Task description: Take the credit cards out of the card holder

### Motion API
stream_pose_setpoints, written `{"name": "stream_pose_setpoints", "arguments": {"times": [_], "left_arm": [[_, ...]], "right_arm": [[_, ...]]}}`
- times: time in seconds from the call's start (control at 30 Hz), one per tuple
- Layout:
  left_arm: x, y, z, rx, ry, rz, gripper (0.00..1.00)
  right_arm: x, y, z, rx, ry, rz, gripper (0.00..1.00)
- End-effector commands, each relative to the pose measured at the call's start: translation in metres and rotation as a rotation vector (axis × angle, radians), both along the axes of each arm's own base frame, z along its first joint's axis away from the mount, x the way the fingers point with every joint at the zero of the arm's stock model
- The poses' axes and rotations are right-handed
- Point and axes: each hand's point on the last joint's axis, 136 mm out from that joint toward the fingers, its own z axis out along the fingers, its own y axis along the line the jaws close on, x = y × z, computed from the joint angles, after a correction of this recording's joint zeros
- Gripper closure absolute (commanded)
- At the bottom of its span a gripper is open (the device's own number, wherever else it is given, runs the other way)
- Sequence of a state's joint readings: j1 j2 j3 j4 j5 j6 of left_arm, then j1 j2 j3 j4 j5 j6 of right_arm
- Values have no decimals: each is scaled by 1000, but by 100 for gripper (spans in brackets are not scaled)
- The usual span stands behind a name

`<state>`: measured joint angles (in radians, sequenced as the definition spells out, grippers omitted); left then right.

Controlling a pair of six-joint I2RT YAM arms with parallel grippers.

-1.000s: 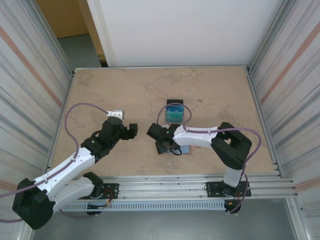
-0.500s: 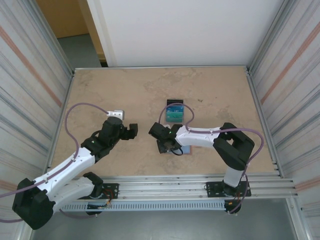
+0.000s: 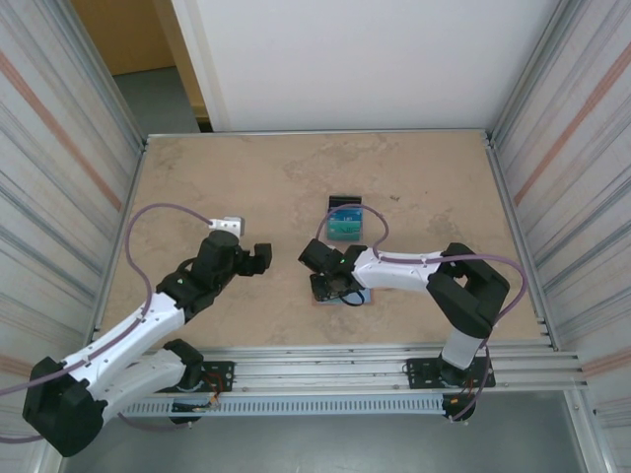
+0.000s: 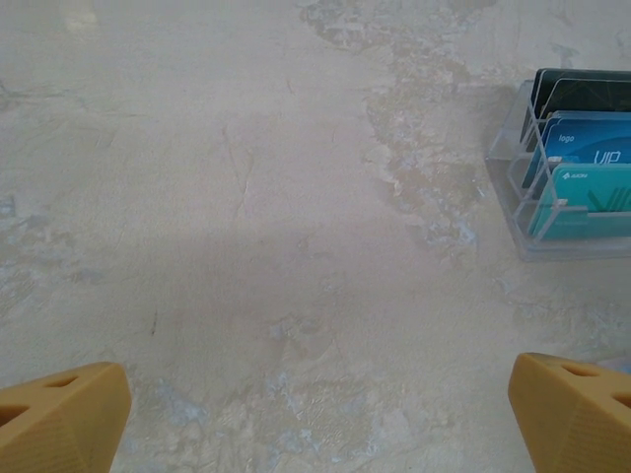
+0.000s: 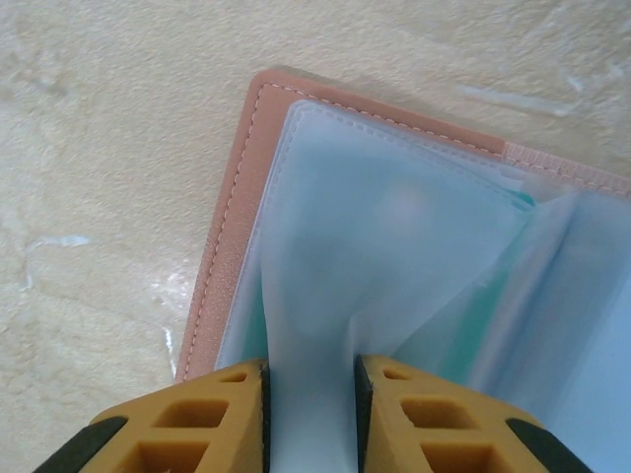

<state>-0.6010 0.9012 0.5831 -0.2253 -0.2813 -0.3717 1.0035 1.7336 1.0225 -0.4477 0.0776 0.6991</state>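
Near the table's (image 3: 246,177) front middle, pinching a blue sleeve (image 5: 385,246) of the open holder (image 5: 229,227) with the right gripper (image 5: 309,399), left gripper (image 4: 315,414) spread wide, idle near the stand (image 4: 514,187). Seems mid-extraction; next needs catching the teal card (image 5: 485,305) itself. Versus a second ago: right arm nudged rightward.

Your left arm (image 3: 148,320) stretches diagonally from its base toward the middle of the table (image 3: 246,187). The left claw (image 3: 260,258) hangs above it with its jaws wide apart. Your right arm (image 3: 414,271) folds at the elbow and reaches leftward. The right claw (image 5: 310,394) points down, its jaws narrowed onto a pale inner leaf of the card holder (image 5: 229,246).
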Motion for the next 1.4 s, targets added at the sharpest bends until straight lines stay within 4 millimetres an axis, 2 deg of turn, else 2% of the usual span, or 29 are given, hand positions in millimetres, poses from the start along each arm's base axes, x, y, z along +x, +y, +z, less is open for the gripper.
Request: {"name": "stream_pose_setpoints", "arguments": {"times": [0.0,0.3,0.53,0.73,0.87,1.07,1.27,1.37], "left_arm": [[2,1,19,-35,-30,12,1],[-1,7,26,-26,-35,27,1],[-5,10,34,-27,-56,27,1],[-6,13,36,-22,-56,37,1],[-5,18,34,-8,-36,68,1],[-7,12,40,-12,-37,46,1],[-10,1,41,24,-48,39,1],[-13,-17,33,48,-29,16,1]], "right_arm": [[-9,5,6,8,7,39,73],[3,-10,20,-170,-89,9,71],[6,-13,17,-206,-99,-12,65],[10,-24,23,-253,-128,-34,67],[10,-27,30,-246,-142,-39,73],[12,-34,31,-234,-142,-58,85],[11,-25,40,-79,-105,-67,86],[11,-26,40,-9,-81,-82,85]]}}
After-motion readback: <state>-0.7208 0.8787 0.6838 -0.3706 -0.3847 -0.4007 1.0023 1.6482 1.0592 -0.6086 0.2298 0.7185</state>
